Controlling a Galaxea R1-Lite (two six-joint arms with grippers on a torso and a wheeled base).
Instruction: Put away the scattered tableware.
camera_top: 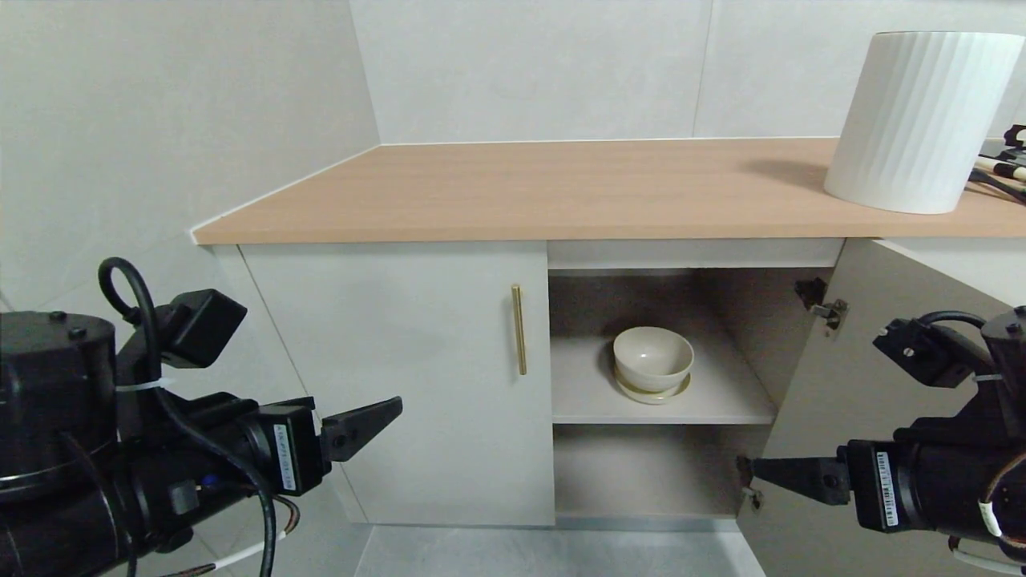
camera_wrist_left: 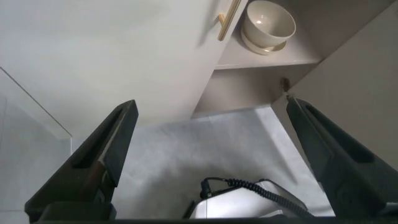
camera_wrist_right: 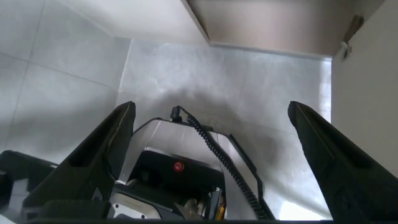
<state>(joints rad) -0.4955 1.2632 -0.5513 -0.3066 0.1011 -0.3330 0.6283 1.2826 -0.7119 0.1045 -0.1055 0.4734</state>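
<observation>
Head view, bowl (camera_top: 653, 358) on saucer (camera_top: 653, 395) in open cabinet (camera_top: 721, 397), vase (camera_top: 922, 120) on counter (camera_top: 521, 192), both jaws spread

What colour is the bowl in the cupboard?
The bowl is cream-white. It shows best in the head view.

Pale grey walls (camera_top: 160, 120) of large tiles meet in a corner behind a light wooden desk (camera_top: 561, 188). A white ribbed cylinder (camera_top: 922, 120) stands on the desk at the right, casting a soft shadow to its left. Under the desk is a white cabinet with 2 doors. The left door (camera_top: 401, 377) is shut and has a slim vertical brass handle (camera_top: 519, 328). The right door (camera_top: 826, 401) is swung open on a metal hinge (camera_top: 826, 304), showing 1 grey shelf (camera_top: 721, 393) above a lower compartment (camera_top: 641, 473). The floor (camera_top: 561, 553) is grey and tiled.
</observation>
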